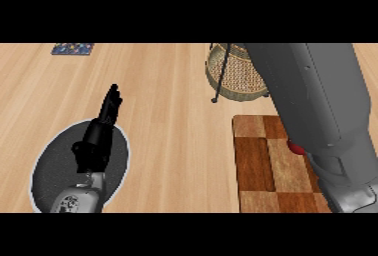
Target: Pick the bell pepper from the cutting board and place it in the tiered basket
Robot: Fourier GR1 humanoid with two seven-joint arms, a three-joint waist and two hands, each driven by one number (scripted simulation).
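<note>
The left hand (pixel 101 131) is shown open, its black fingers held straight and pointed away over a dark oval mat (pixel 55 165) on the wooden bench (pixel 162 85). The right hand is hidden by its grey forearm (pixel 317 105); its state cannot be told. A red sliver of pepper (pixel 295 148) shows at the forearm's edge, over the chequered board (pixel 258 165). A woven basket (pixel 235 75) stands beyond.

Even, bright light on the wooden counter (pixel 170 125); no glare, faint shadows.
</note>
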